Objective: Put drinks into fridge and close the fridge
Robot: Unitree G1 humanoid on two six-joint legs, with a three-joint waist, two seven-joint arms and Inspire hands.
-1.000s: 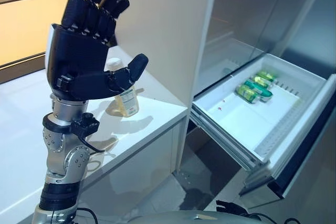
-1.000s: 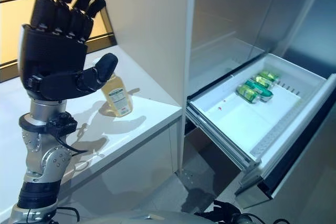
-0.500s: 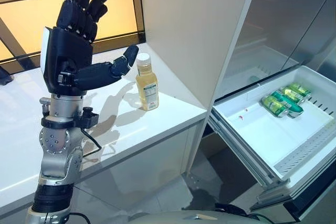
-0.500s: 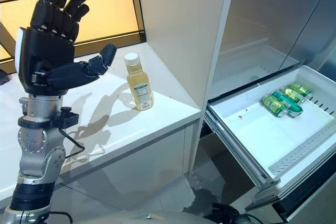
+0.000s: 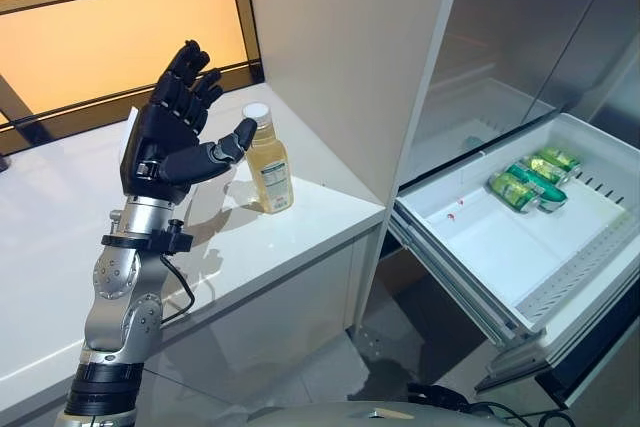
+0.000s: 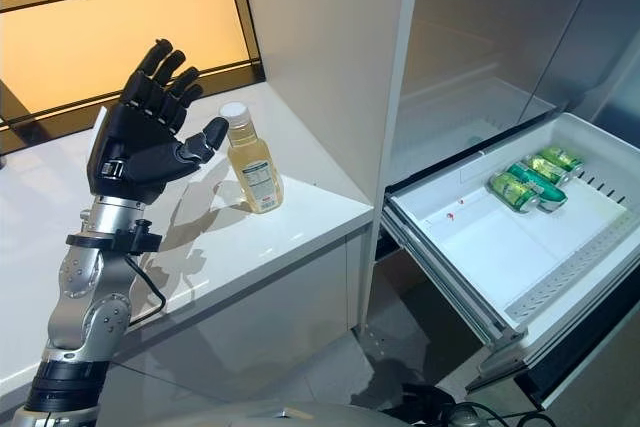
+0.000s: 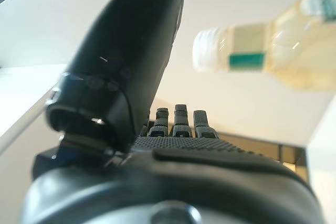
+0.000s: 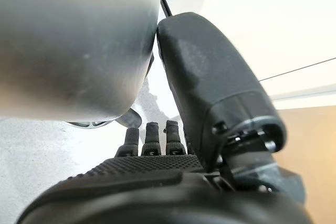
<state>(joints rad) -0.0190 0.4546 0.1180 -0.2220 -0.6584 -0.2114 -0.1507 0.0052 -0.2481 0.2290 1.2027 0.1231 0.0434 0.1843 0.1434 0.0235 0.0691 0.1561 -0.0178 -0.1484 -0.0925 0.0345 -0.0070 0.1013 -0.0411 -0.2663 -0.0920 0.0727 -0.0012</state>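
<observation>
A bottle of pale yellow drink (image 5: 268,162) with a white cap stands upright on the white counter (image 5: 60,247), close to the tall white panel. My left hand (image 5: 165,137) is raised just left of it, open, with straight fingers and the thumb tip level with the bottle's neck. In the left wrist view the bottle (image 7: 273,59) shows past the thumb (image 7: 131,51), apart from it. The fridge drawer (image 5: 455,247) is pulled out and holds four green cans (image 5: 525,185) at its far end. My right hand (image 8: 157,182) shows in part at the bottom edge of both eye views and in its own wrist view, open and empty.
The white panel (image 5: 340,47) separates the counter from the fridge's closed upper door (image 5: 480,97), which reflects the drawer. The pulled-out drawer juts over the floor at lower right. An orange-lit window wall (image 5: 90,47) runs behind the counter.
The camera view has shifted. My left hand has moved away from the camera and lower, ending beside the bottle with the thumb by its neck. The bottle and cans have stayed put.
</observation>
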